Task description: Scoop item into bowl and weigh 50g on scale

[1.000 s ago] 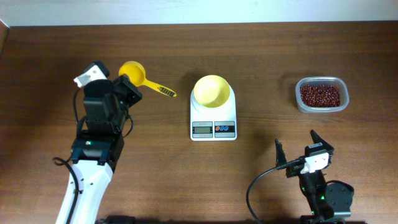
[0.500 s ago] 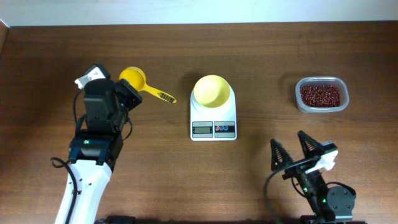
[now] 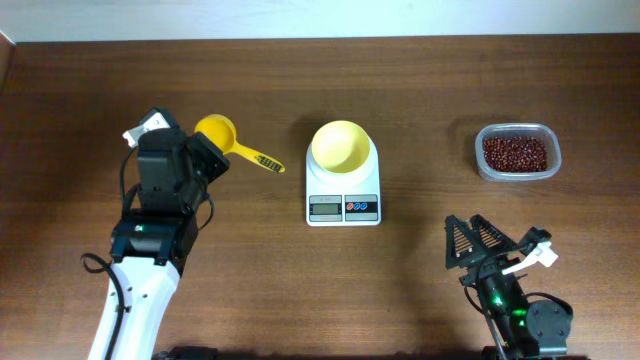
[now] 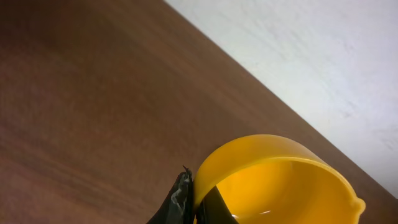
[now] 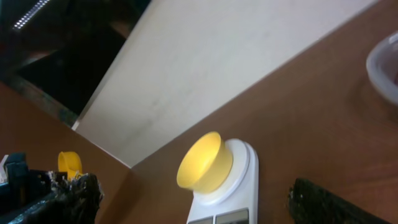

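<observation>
The pale yellow bowl [image 3: 340, 146] sits empty on the white scale [image 3: 343, 196] at the table's middle; both also show in the right wrist view, the bowl [image 5: 204, 163] on the scale [image 5: 236, 186]. The reddish-brown beans [image 3: 515, 152] fill a clear tub [image 3: 482, 150] at the right. My left gripper [image 3: 207, 146] is shut on the rim of a darker yellow scoop [image 3: 217, 134], whose handle points right toward the scale. In the left wrist view the fingers [image 4: 194, 198] pinch the scoop's wall [image 4: 273, 174]. My right gripper [image 3: 472, 240] is open and empty near the front right.
The tub's edge [image 5: 380, 68] shows at the right of the right wrist view. A pale wall runs behind the table's far edge. Bare wood lies between the scale and the tub.
My right gripper has turned and tilted, its fingers now pointing left toward the scale. My left gripper, holding the scoop, has shifted slightly toward the front.
</observation>
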`<state>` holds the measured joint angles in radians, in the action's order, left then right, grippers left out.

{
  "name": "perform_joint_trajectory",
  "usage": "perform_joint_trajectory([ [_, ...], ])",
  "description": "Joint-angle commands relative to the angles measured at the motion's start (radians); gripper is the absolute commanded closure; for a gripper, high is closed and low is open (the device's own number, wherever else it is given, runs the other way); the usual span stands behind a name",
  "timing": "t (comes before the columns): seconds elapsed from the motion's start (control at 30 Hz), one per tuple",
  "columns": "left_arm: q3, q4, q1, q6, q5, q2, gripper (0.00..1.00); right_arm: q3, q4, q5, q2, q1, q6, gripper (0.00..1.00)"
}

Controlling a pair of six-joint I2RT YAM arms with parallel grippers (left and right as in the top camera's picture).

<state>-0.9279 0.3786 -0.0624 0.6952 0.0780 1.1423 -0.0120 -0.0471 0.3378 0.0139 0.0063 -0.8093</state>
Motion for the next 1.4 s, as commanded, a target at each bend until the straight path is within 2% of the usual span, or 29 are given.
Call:
perform_joint_trajectory([
  [0.0,-0.019,0.038,0.005,0.071,-0.014,-0.010,1.00,0.003,-0.040,-0.020,-0.007,0.006,0.046,0.00],
  [0.13,-0.019,0.042,-0.017,0.131,-0.082,-0.010,1.00,-0.021,-0.039,-0.014,0.005,0.006,0.042,0.02],
  [0.27,-0.019,0.042,-0.083,0.174,-0.081,-0.010,1.00,-0.074,-0.039,0.007,0.051,0.006,0.004,0.03],
  [0.4,-0.019,0.043,-0.103,0.212,-0.075,-0.010,1.00,-0.132,-0.057,0.104,0.172,0.006,-0.048,0.03],
  [0.5,-0.019,0.055,-0.103,0.313,-0.076,-0.010,1.00,-0.137,-0.234,0.236,0.256,0.006,-0.152,0.01],
  [0.63,-0.019,0.058,-0.103,0.314,-0.084,-0.010,1.00,-0.137,-0.366,0.306,0.324,0.006,-0.247,0.01],
  [0.77,-0.019,0.059,-0.103,0.314,-0.099,-0.010,1.00,-0.137,-0.371,0.234,0.344,0.006,-0.232,0.01],
  [0.87,-0.019,0.058,-0.103,0.314,-0.127,-0.010,1.00,-0.138,-0.415,0.196,0.376,0.006,-0.080,0.01],
  [1.0,-0.019,0.057,-0.103,0.314,-0.127,-0.010,1.00,-0.166,-0.418,0.206,0.494,0.006,-0.080,0.01],
  [1.1,-0.019,0.057,-0.103,0.314,-0.127,-0.010,1.00,-0.243,-0.434,0.274,0.633,0.007,-0.076,0.01],
  [1.27,-0.019,0.057,-0.103,0.314,-0.127,-0.010,1.00,-0.394,-0.441,0.499,0.862,0.007,-0.069,0.01],
  [1.37,-0.019,0.060,-0.103,0.315,-0.128,-0.010,1.00,-0.415,-0.470,0.527,0.975,0.007,-0.069,0.00],
])
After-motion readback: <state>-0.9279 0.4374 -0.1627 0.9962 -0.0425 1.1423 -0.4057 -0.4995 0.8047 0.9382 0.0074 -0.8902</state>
